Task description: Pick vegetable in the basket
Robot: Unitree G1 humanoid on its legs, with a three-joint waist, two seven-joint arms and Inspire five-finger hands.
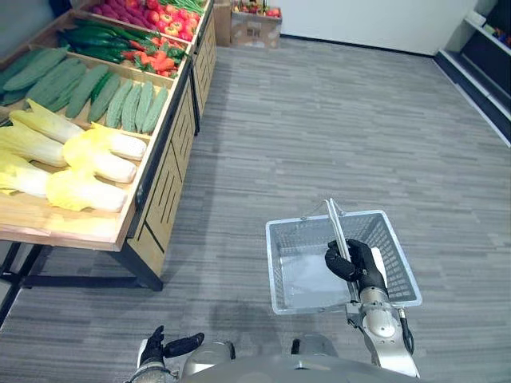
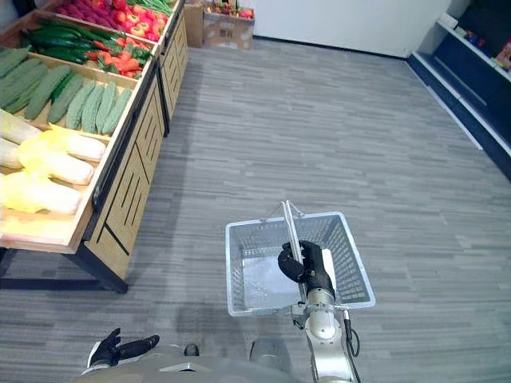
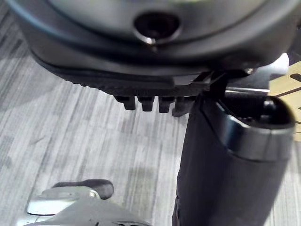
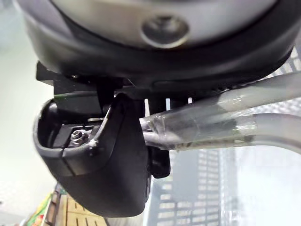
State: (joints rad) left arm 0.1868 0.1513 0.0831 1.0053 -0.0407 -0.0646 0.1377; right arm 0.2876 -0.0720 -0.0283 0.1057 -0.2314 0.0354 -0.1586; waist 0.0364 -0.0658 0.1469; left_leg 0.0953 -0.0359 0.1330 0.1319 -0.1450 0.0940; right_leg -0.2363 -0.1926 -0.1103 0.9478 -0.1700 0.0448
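Right hand (image 1: 357, 263) fingers curled round basket (image 1: 275, 275) handles (image 1: 334, 219); left hand (image 1: 160, 349) fingers loose, half cut off at frame bottom; table (image 1: 56, 223) cropped left.

Both eye views look steeply down from the head at the basket (image 1: 275, 271), with the produce stand (image 1: 160, 187) to its left, and share that scene from barely offset spots. The right wrist view sits hard against the basket's handle (image 4: 225, 125) beside the right hand (image 4: 103, 165), while the left wrist view faces floor (image 3: 70, 141) left of the basket, along the left hand (image 3: 225, 174).
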